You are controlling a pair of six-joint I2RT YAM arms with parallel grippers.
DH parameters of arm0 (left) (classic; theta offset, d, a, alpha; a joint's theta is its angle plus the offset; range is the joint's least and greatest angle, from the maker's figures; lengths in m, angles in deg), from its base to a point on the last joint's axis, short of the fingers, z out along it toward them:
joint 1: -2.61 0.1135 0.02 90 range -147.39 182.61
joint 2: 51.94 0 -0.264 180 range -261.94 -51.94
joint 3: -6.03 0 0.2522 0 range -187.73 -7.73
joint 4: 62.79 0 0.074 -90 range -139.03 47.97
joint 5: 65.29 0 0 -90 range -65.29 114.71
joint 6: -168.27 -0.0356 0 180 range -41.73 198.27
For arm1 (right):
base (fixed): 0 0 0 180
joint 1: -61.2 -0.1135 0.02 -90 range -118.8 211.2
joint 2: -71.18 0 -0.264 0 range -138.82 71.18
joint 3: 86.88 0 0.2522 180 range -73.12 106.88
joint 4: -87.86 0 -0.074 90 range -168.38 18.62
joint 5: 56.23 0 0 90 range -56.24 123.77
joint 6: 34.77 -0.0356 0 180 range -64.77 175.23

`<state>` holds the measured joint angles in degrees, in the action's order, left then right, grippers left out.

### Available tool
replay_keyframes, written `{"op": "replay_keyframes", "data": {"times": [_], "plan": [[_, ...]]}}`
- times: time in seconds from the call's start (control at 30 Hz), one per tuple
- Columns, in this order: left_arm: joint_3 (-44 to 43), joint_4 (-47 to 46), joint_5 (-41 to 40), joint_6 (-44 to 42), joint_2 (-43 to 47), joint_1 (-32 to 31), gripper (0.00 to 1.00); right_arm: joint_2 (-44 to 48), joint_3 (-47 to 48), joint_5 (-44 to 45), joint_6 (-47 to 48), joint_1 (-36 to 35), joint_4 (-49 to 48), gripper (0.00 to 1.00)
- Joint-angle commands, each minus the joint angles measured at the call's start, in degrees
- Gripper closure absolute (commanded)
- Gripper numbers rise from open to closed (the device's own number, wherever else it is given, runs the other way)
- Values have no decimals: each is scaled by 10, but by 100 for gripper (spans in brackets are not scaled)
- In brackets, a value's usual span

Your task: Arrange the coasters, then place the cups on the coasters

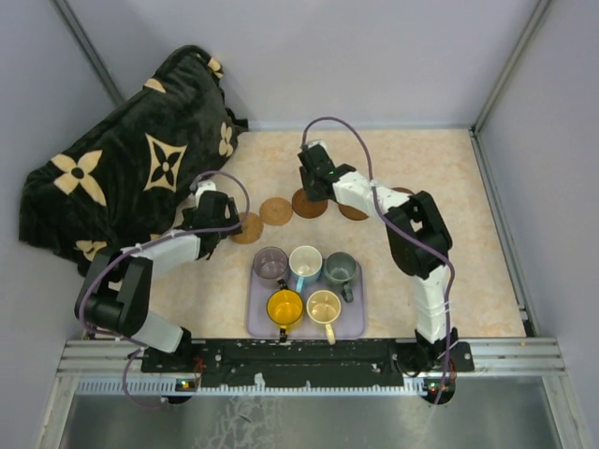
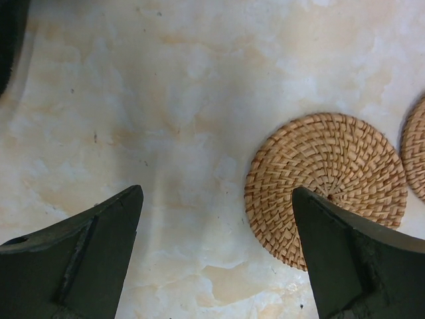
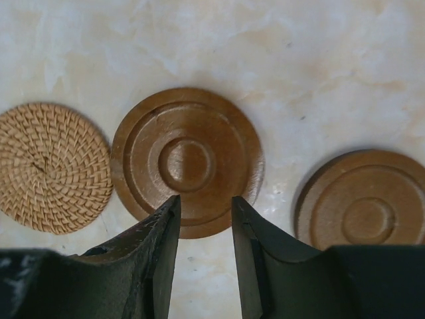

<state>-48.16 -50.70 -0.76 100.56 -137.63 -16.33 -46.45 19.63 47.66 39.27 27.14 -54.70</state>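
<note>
Step in hand: arranging the coasters. All five cups (image 1: pixel 305 264) sit packed on the lavender tray (image 1: pixel 354 318), so none has been placed yet.

Coasters lie flat on the table (image 1: pixel 459 243) in a shallow arc just behind the tray:
- first woven coaster (image 1: pixel 246 227), off the tray's rear-left corner
- second woven coaster (image 1: pixel 276 210), beside it and close
- ringed dark coaster (image 1: pixel 309 203), behind the tray's middle
- second dark coaster (image 1: pixel 353 211), behind the tray's right half
- fifth: only a brown edge shows further right, mostly hidden by the right arm, so can't confirm it

Looks: the light tan pair is spiral-woven. The dark ones are smooth brown discs with raised concentric rings. All are thin.

Left fingers (image 2: pixel 86 259) are spread wide and hold nothing, over bare table left of the first woven coaster. Right fingers (image 3: pixel 153 259) stand a narrow gap apart with nothing visibly pinched, at the ringed dark coaster's tray-side rim. Can't tell whether they touch it.

Next move, my read: even out the spacing by sliding, since flat discs give little to pinch. Gaps should leave room for cup handles. Then lift the tray's rear-row cups first, as they are nearest the arc.
</note>
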Motion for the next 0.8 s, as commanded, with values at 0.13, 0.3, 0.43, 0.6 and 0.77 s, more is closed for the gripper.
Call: {"op": "replay_keyframes", "data": {"times": [0.13,0.3,0.43,0.6,0.77], "plan": [[-18,31,39,22,-10,-2,1,-26,36,-16,2,-34,7,63],[-63,94,38,36,-34,-2,1,-35,55,-24,-2,-51,17,63],[-93,134,13,36,-70,-10,1,-40,69,-22,-3,-64,26,63],[-160,230,-19,60,-139,-11,1,-43,81,-31,-10,-75,34,62],[-227,324,-76,93,-209,-11,1,-48,90,-47,-13,-80,41,62]]}}
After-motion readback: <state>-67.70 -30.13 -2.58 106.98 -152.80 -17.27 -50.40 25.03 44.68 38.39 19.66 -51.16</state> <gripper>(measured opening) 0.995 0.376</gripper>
